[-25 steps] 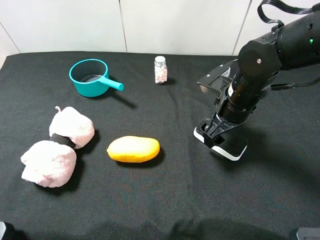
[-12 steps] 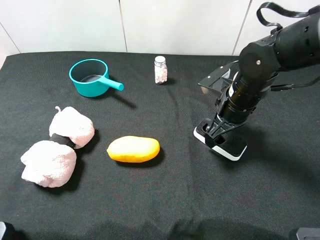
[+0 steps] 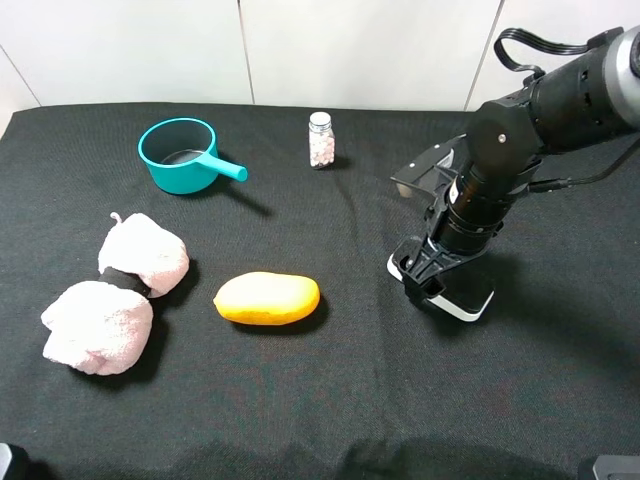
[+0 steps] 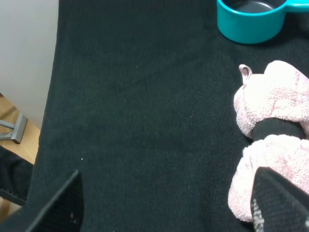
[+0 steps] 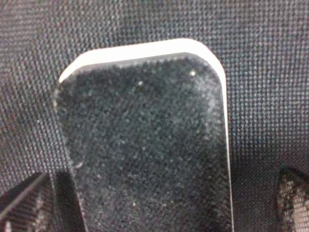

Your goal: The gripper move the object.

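Note:
The object is a flat oblong eraser (image 3: 468, 298) with a black felt top and white base, lying on the black cloth at the right. My right gripper (image 3: 428, 274) is down over its left end. In the right wrist view the eraser (image 5: 145, 140) fills the middle and the right gripper (image 5: 159, 203) is open, with one fingertip (image 5: 24, 203) close beside one long edge and the other fingertip (image 5: 295, 195) a little apart from the other edge. My left gripper (image 4: 166, 208) is open and empty over bare cloth at the near left.
A yellow mango (image 3: 267, 298) lies left of the eraser. Pink plush slippers (image 3: 115, 295) sit at the left, a teal saucepan (image 3: 180, 155) at the back left, and a small jar (image 3: 321, 139) at the back middle. The table's left edge (image 4: 50, 96) shows in the left wrist view.
My right arm has moved slightly lower over the eraser's left end. The eraser and the other items have not moved.

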